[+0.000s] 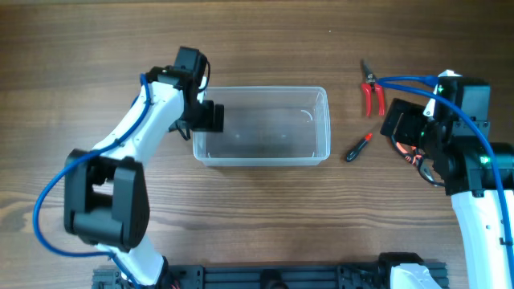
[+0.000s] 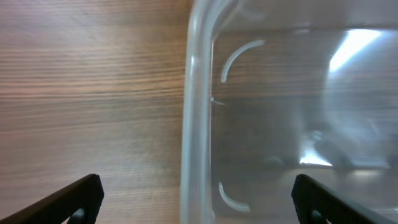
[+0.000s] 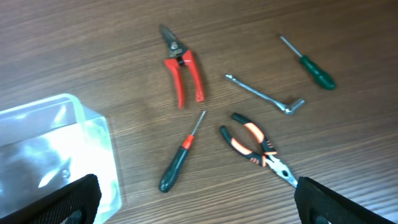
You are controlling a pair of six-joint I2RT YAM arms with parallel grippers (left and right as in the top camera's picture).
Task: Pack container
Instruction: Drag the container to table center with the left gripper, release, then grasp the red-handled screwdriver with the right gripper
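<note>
Container (image 1: pixel 262 164): clear plastic, mid-surface (image 1: pixel 80 48). Left end effector (image 2: pixel 198 199) spread wide across the container's end wall nearest that arm, one finger outside, one over the inside. Right end effector (image 3: pixel 198 199) wide, holding nothing, above loose tools: red snips (image 3: pixel 183 65), black-handled screwdriver (image 3: pixel 179 157), orange pliers (image 3: pixel 255 146), green screwdriver (image 3: pixel 309 63), bent metal rod (image 3: pixel 264 93), possibly a hex key.

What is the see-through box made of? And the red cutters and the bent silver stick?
The box looks like clear, glossy plastic: the wooden table shows through and light glints off it. The red cutters seem to have grey metal blades with red plastic-like grips. The bent stick looks like shiny bare metal.
</note>
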